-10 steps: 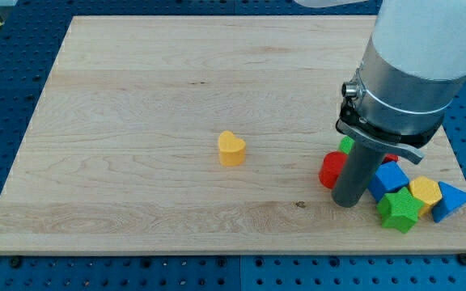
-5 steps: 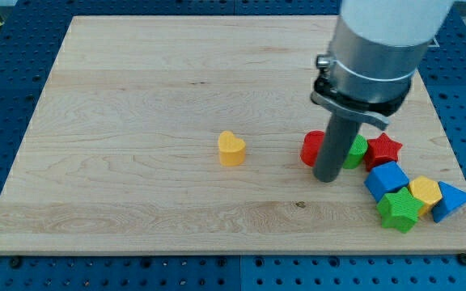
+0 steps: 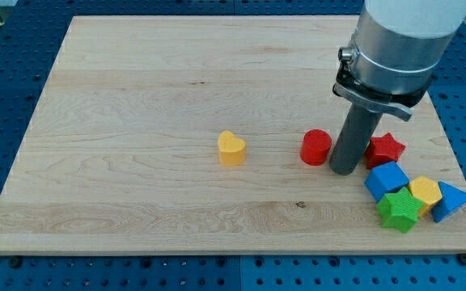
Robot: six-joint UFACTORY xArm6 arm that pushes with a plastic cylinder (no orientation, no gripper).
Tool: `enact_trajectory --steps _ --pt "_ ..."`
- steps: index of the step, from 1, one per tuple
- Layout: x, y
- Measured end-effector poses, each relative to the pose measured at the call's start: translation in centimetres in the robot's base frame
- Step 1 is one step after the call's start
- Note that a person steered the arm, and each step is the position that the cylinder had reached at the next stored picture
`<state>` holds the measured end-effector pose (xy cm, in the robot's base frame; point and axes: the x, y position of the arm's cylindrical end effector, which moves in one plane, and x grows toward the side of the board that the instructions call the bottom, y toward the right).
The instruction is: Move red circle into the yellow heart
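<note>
The red circle (image 3: 315,147) stands on the wooden board, right of centre. The yellow heart (image 3: 231,149) sits about a hundred pixels to its left, in the same row. My tip (image 3: 344,170) rests on the board just right of the red circle, a small gap between them. The rod hides most of a green block behind it.
A red star (image 3: 385,149) lies right of the rod. Below it sit a blue cube (image 3: 387,179), a green star (image 3: 399,212), a yellow block (image 3: 425,193) and a blue triangle (image 3: 451,200), near the board's right edge (image 3: 459,162).
The red circle moved left and up from beside the cluster. My tip pushed it leftward, then drew back to the right, leaving a gap.
</note>
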<state>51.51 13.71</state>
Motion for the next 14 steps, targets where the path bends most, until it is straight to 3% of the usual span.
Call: enact_trajectory --steps 3,5,9,12,14 --pt "-3.2 -2.1" --pt "-8.6 -3.6" --pt "-6.5 -3.9" --pt "-5.8 -10.0" --pt "-8.1 -10.5"
